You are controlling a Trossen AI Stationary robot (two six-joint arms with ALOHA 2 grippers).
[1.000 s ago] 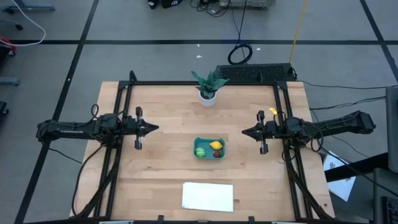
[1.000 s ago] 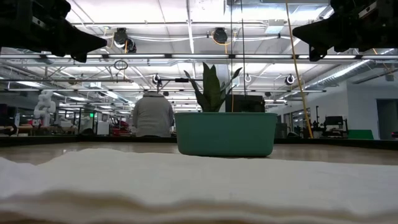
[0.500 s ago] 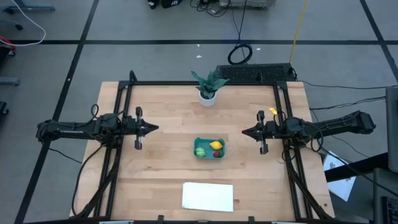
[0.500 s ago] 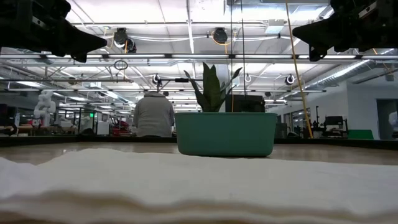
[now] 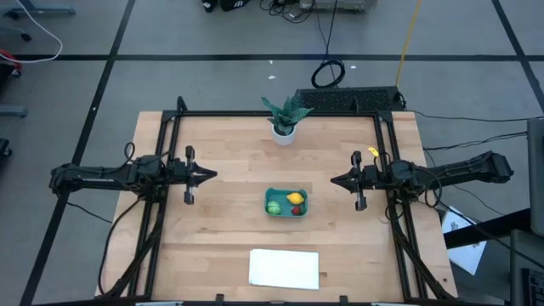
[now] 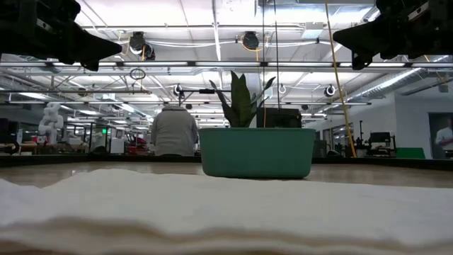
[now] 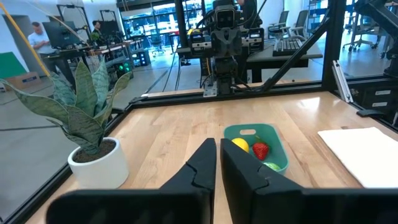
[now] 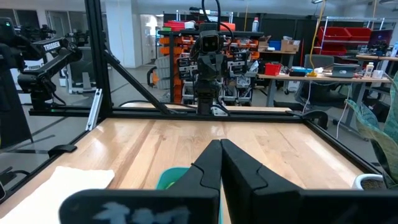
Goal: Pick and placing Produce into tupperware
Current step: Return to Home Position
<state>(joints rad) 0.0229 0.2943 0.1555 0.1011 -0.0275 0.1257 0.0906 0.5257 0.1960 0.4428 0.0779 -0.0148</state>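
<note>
The teal tupperware (image 5: 286, 202) stands on the table's middle; in it lie the green piece (image 5: 274, 206), the yellow lemon-like piece (image 5: 294, 198) and the small red piece (image 5: 297, 210). The left wrist view shows the tub (image 7: 257, 144) with the yellow piece (image 7: 240, 144), the red piece (image 7: 260, 150) and a sliver of the green piece (image 7: 272, 166). My left gripper (image 5: 212, 175) hovers shut, high over the table's left side. My right gripper (image 5: 333, 179) hovers shut over the right side. Both are well apart from the tub.
A leafy plant in a white pot (image 5: 284, 119) stands at the table's far edge. A flat white sheet (image 5: 284, 269) lies near the near edge, in front of the tub. A black frame (image 5: 280, 113) runs along the table's sides. A person (image 6: 174, 131) stands in the room beyond.
</note>
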